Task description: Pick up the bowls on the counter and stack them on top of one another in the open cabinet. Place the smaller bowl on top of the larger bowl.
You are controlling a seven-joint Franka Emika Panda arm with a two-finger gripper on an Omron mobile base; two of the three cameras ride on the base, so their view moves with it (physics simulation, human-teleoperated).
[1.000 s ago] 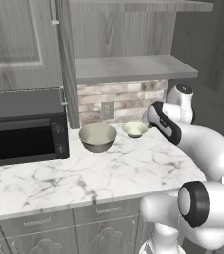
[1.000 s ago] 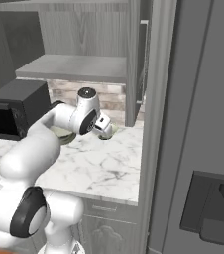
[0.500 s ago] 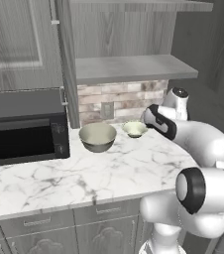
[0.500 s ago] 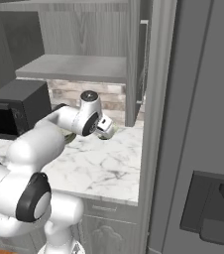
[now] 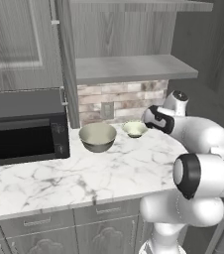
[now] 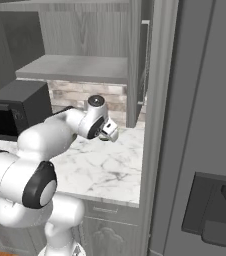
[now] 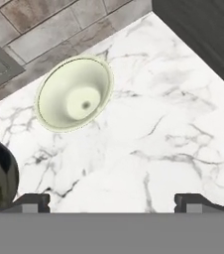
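Seemingly, from the left base view, the smaller bowl [image 5: 135, 129] is found on the marble desk [image 5: 59, 178] just left of the hand [image 5: 151, 118], with the larger bowl [image 5: 97, 137] further left and the open cabinet [image 5: 129, 68] overhead. From the right base view, the hand [image 6: 110, 131] is seen low above the desk. In the hand view, the smaller bowl [image 7: 74, 93] lies ahead and left of the widely spread fingertips [image 7: 32, 201]; a forward-left shift is judged necessary.
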